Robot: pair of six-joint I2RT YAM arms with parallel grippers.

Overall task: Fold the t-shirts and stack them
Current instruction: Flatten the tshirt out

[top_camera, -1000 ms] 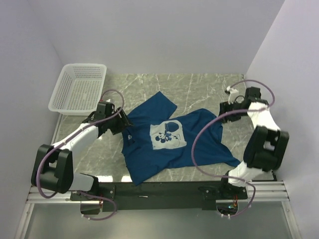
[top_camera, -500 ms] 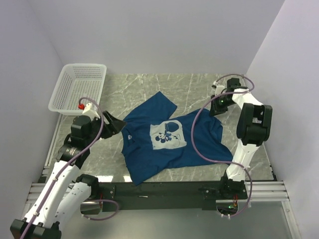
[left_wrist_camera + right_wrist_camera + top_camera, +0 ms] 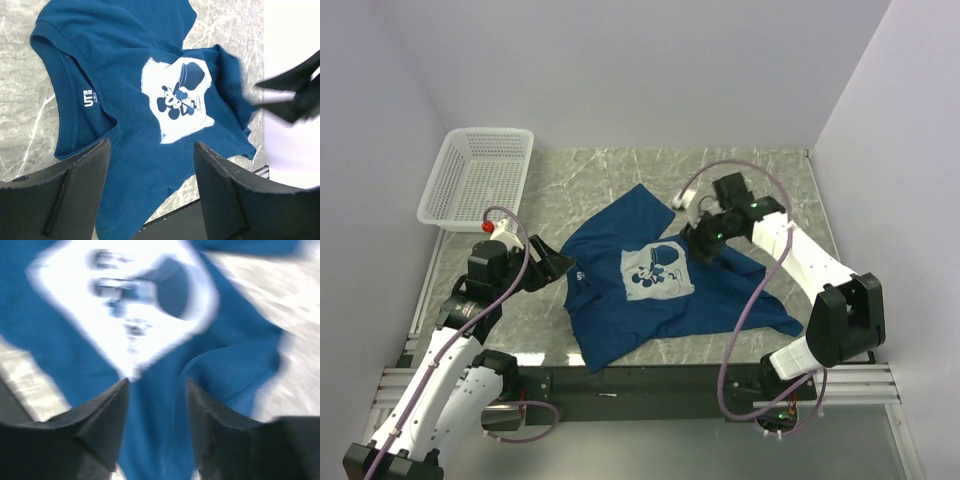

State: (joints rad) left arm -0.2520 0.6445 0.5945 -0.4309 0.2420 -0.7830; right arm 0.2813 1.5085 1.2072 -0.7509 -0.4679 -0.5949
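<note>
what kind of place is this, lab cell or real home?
Most likely a lab test cell: bare pale walls box in a marble-patterned table, the left arm and right arm are bolted to a rail at its near edge, and the only props are a t-shirt and white mesh basket.

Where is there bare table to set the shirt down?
Bare marble along the far edge, from the basket to the right wall. Crowded mid-table: the t-shirt sprawls there, right gripper above it, left gripper near its collar.
</note>
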